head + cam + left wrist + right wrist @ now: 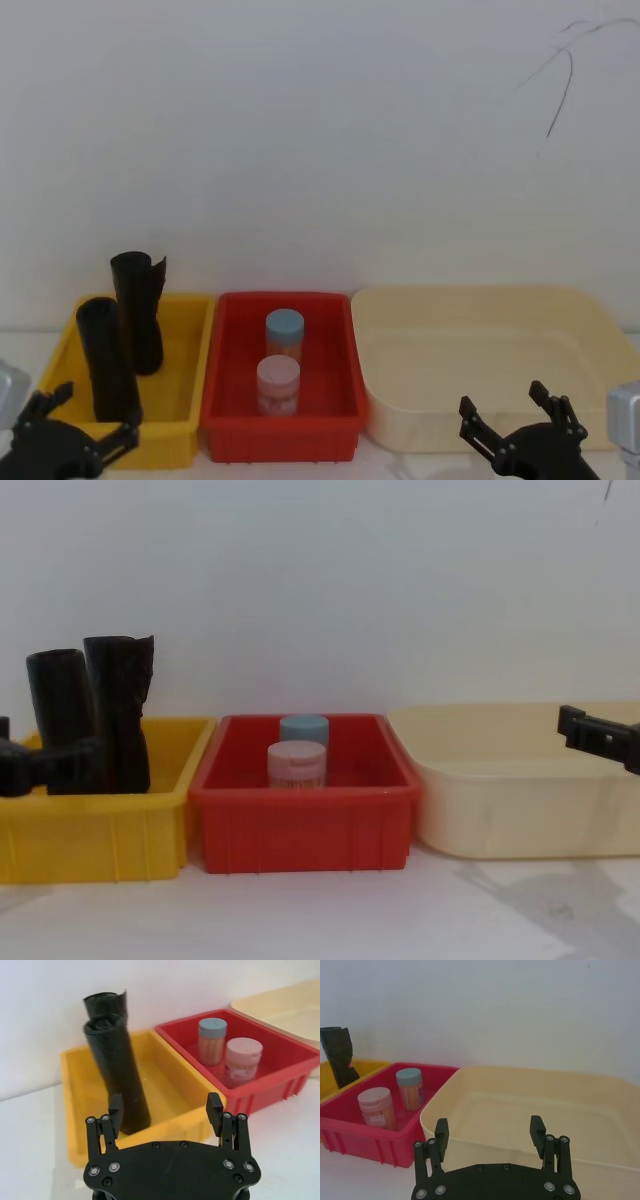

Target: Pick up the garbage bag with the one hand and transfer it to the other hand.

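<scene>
Garbage bag (105, 358), second roll (140, 315), two jars (284, 335) (278, 385), three bins (175, 440) (280, 440) (420, 420).

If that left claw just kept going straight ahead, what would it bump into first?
The left gripper would probably meet the yellow bin's near wall, then the garbage bag; depth is unclear.

A: Which colours did you see on the white counter (350, 920)?

B: You saw a black garbage bag (105, 360), a second black roll (138, 310), a yellow bin (185, 385), a red bin (335, 350) and a cream bin (480, 297).

A: Did you see anything paler?

B: You saw a pale blue lid (284, 323) and a pink lid (278, 371). Your left claw (165, 1102) and right claw (489, 1126) were black, and the wall (300, 150) was plain white.
</scene>
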